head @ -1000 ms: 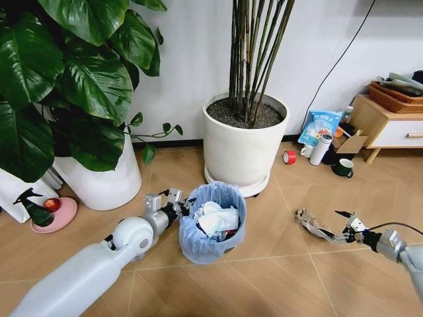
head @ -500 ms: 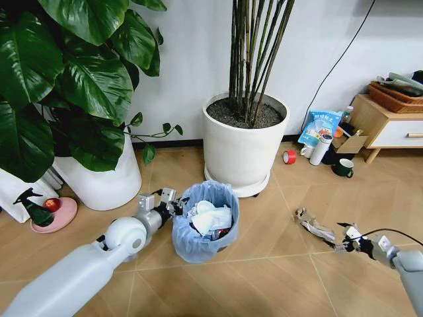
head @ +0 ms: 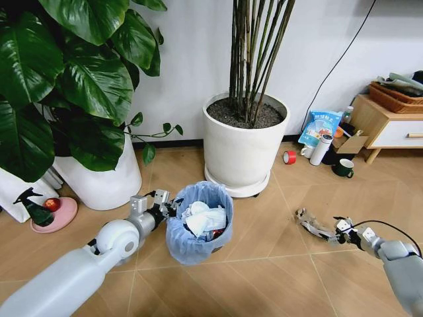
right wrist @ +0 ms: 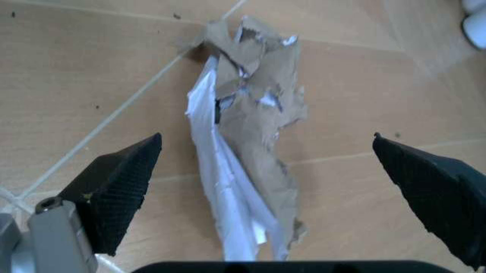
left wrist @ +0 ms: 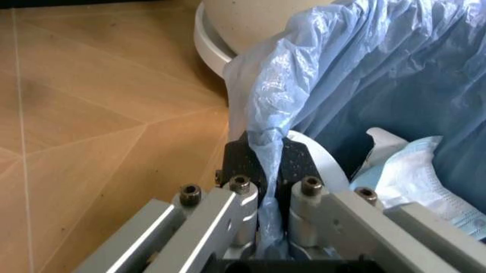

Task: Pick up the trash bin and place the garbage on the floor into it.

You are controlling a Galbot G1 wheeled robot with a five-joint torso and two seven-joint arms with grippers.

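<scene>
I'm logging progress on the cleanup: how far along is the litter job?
Mostly done: the trash bin already holds a face mask and other trash. In hand: the left gripper is shut on the bin's light-blue bag rim, and the right gripper is open over the torn brown-and-white paper on the floor. Left: grasp that piece and drop it in.

The trash bin [head: 198, 223] stands on the wooden floor [head: 264, 277], lined with a light-blue bag and holding a face mask and other trash. The left gripper [head: 160, 201] sits at the bin's 9 o'clock rim, closed on the bag edge. A large white plant pot [head: 243, 146] stands near the bin's 1 o'clock. At the bin's 3 o'clock, well apart, a torn litter piece [head: 312, 224] lies flat; the right gripper [head: 345, 229] is at its 4 o'clock end.
</scene>
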